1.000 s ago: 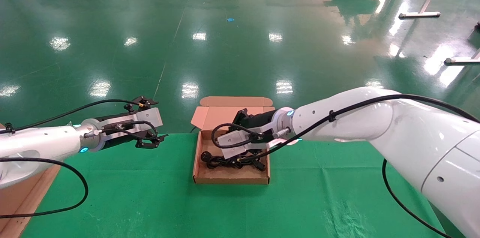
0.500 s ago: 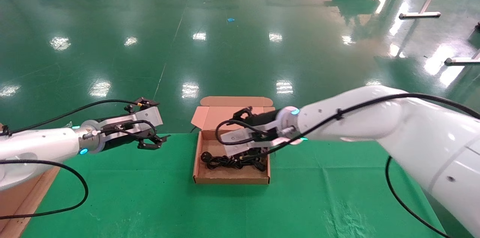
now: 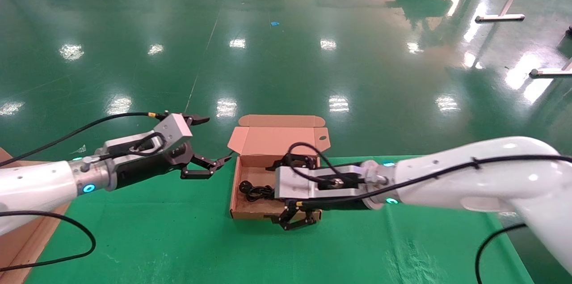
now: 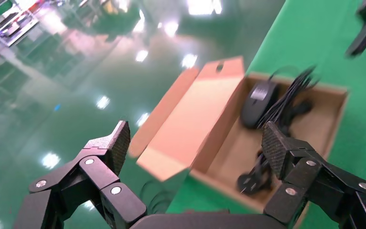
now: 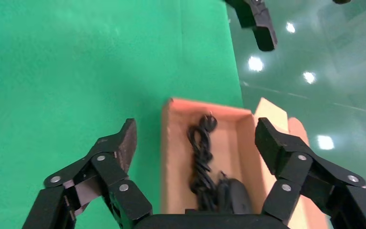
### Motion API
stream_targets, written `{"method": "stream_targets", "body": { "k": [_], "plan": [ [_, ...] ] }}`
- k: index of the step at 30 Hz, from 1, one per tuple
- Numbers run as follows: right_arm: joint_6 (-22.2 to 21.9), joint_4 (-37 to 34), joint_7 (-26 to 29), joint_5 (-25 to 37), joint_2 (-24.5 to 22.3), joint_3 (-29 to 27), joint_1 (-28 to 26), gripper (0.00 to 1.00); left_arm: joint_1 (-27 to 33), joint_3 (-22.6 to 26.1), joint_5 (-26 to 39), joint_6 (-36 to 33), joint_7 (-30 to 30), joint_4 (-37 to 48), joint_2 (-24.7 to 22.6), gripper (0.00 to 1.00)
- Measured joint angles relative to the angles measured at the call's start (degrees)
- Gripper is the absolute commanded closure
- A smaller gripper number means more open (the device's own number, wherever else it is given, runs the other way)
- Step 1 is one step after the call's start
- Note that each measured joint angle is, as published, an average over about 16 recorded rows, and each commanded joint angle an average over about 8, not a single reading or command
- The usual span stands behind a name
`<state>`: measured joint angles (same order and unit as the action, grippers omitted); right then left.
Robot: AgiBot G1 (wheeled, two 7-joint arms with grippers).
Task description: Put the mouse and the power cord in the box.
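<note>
The brown cardboard box stands open on the green cloth, its lid tipped back. The power cord lies bundled inside; in the right wrist view the cord and the black mouse lie side by side on the box floor. In the head view the right wrist hides the mouse. My right gripper hovers open over the box's near right part, holding nothing. Just left of the lid's side flap, my left gripper is open and empty. From the left wrist I see the mouse and cord.
A green cloth covers the table, whose far edge runs just behind the box. Beyond it is glossy green floor. A wooden edge shows at the near left. The left arm's cable loops over the cloth.
My right gripper has pulled out of the box toward the near right, turned, and now stands open. My left gripper has moved right toward the box's left flap and rotated.
</note>
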<state>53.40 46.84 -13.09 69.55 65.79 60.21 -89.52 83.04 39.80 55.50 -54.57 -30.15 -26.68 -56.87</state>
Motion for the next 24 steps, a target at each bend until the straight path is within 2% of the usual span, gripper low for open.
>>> {"method": "stream_targets", "body": {
  "k": [24],
  "plan": [
    [18.3,15.2,13.5,-15.7,-17.5,-25.1,15.9,0.00,-12.5,-13.8,-7.9,-18.1,23.8,-27.3,12.7,0.00]
  ]
}}
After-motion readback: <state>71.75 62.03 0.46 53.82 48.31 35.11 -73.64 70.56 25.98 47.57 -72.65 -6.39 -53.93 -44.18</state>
